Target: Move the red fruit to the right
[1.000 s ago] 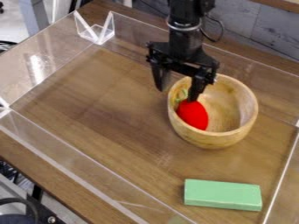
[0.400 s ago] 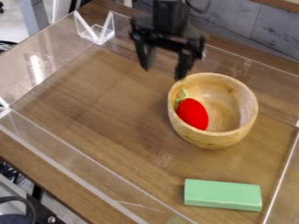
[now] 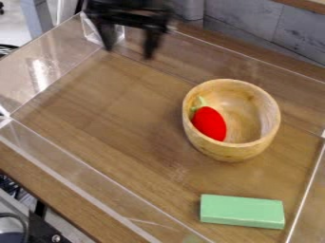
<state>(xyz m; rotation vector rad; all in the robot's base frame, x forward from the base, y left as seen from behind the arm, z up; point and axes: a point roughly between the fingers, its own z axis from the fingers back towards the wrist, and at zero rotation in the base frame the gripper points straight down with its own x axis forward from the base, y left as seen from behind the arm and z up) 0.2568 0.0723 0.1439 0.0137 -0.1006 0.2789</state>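
Observation:
The red fruit (image 3: 208, 123) is a small bright red rounded toy lying inside the wooden bowl (image 3: 249, 144), against its left inner wall. The bowl stands on the wooden tray floor at the right. My gripper (image 3: 133, 42) hangs high at the top left of the view, blurred, pointing down, its two dark fingers (image 3: 112, 40) spread apart with nothing between them. It is well away from the bowl, up and to the left.
A green rectangular block (image 3: 241, 211) lies near the front right. Clear acrylic walls (image 3: 51, 71) ring the wooden tray floor (image 3: 114, 123). A clear folded stand (image 3: 99, 30) sits at the back left corner, close to the gripper.
The gripper rose from the bowl's rim by the red fruit and swept up and to the left, staying open. The fruit and bowl have not moved.

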